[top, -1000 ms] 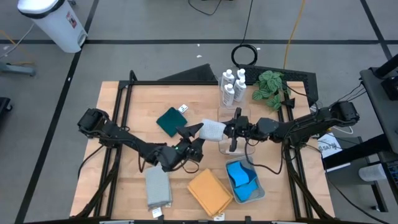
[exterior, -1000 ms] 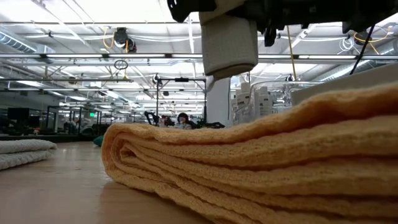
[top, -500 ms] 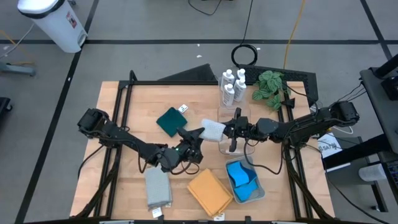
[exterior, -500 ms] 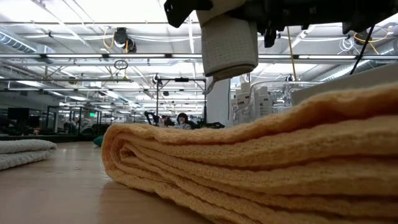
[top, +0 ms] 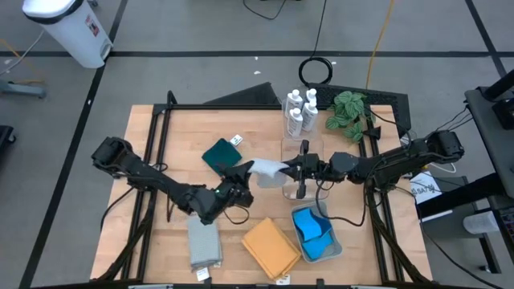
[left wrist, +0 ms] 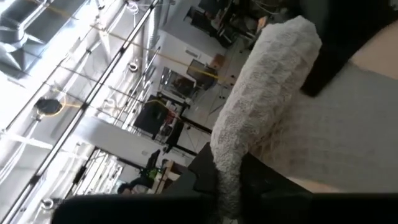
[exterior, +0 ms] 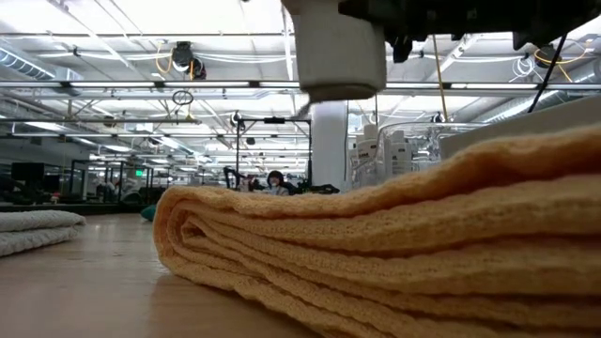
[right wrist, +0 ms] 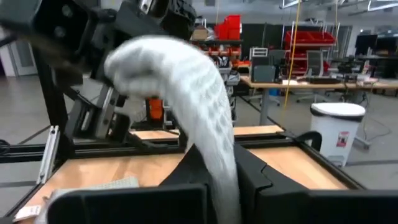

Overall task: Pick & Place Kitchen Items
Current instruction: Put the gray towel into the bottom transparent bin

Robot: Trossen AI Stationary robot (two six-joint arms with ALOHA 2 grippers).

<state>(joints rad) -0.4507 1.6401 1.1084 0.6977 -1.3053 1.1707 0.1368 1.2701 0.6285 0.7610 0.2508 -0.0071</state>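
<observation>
A robotics lab: aluminium-framed workbenches (right wrist: 298, 81), bare ceiling ducts (exterior: 188, 56).

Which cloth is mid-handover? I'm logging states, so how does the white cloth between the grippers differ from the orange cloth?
The white cloth hangs in the air, stretched between the left gripper and the right gripper, both shut on it; the orange cloth lies on the table, untouched. The white one is pulled out long; the orange one is neatly folded. Both are textured knit fabric.

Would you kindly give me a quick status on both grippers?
Left gripper and right gripper both shut on the white cloth, stretched between them above the table. Nothing in the way.
</observation>
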